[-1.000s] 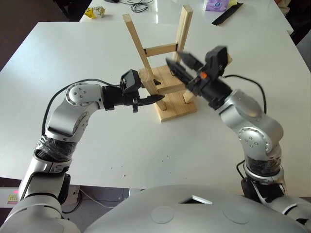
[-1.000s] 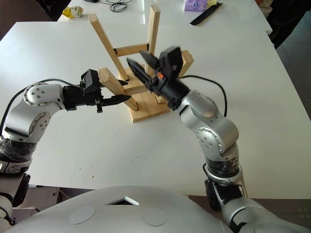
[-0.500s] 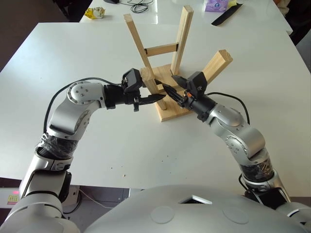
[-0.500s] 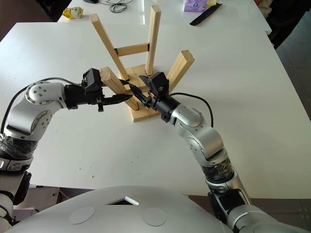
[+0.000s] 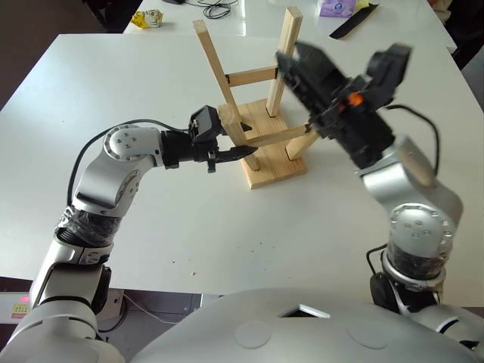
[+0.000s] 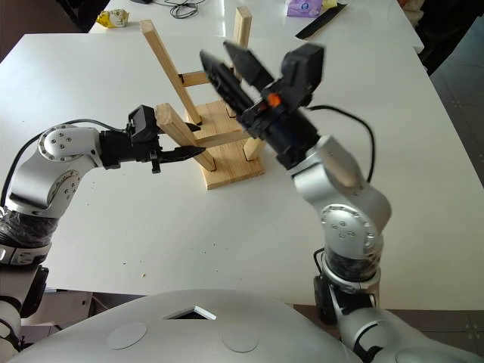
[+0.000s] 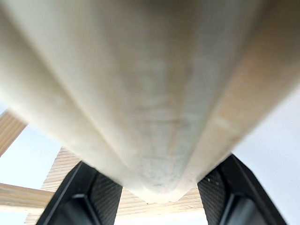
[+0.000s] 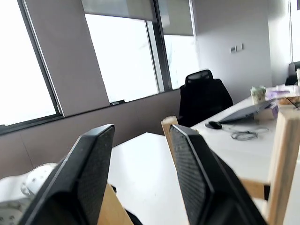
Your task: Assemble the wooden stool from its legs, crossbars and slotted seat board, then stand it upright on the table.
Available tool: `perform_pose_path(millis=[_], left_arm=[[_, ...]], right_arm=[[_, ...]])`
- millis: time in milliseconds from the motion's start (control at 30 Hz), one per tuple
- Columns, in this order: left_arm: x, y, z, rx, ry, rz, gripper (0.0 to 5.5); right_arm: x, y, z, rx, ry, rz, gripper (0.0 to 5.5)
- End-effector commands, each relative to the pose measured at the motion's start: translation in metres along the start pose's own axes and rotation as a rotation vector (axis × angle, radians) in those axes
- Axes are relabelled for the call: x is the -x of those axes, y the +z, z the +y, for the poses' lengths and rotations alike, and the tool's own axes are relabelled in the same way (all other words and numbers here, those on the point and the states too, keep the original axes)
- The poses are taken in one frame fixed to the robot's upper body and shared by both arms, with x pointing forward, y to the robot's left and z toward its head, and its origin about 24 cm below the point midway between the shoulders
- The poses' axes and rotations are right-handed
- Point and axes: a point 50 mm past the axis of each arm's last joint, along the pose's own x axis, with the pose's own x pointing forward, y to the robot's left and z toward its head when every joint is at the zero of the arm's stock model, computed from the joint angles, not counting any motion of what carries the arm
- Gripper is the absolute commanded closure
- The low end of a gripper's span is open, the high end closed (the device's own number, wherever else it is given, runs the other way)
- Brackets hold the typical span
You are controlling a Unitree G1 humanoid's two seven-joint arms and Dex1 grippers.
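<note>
Wooden stool (image 5: 261, 144) lies upside down beside the left tool (image 5: 240, 153), its seat board (image 5: 276, 172) flat on the tabletop (image 5: 151, 227), that tool clamped round one leaning leg (image 5: 233, 127), probably steadying it for seating, while the right tool (image 6: 216, 53) hangs above, partly open and empty.

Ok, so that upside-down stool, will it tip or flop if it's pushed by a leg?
Probably stiff: the stool is solid-looking wood. Likely steady, since its seat board lies flat on the table. The legs lean at different angles, so joints may be loose and shift.
</note>
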Motion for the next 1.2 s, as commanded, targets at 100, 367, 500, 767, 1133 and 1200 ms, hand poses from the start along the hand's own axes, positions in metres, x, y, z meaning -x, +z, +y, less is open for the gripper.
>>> perform_pose_path(millis=[100,367,500,767,1133,1200], left_arm=[[0.024,-0.036,-0.008,0.097,0.010,0.203,3.43],[0.033,-0.038,-0.005,0.088,0.026,0.225,3.43],[0.032,-0.038,-0.003,0.083,0.013,0.227,3.43],[0.017,-0.040,-0.006,0.075,-0.067,0.237,3.43],[0.003,-0.038,-0.009,0.067,-0.083,0.203,3.43],[0.002,-0.036,-0.013,0.081,-0.080,0.177,3.43]], right_arm=[[0.045,0.096,-0.055,0.227,-0.226,-0.127,3.30],[0.128,0.034,-0.151,0.563,-0.820,0.320,3.30],[0.098,-0.012,-0.139,0.543,-0.680,0.357,3.30],[-0.004,-0.065,0.006,0.268,0.066,0.259,3.30],[0.009,-0.079,-0.018,0.368,-0.052,0.427,3.30],[0.012,-0.078,-0.030,0.403,-0.107,0.439,3.30]])
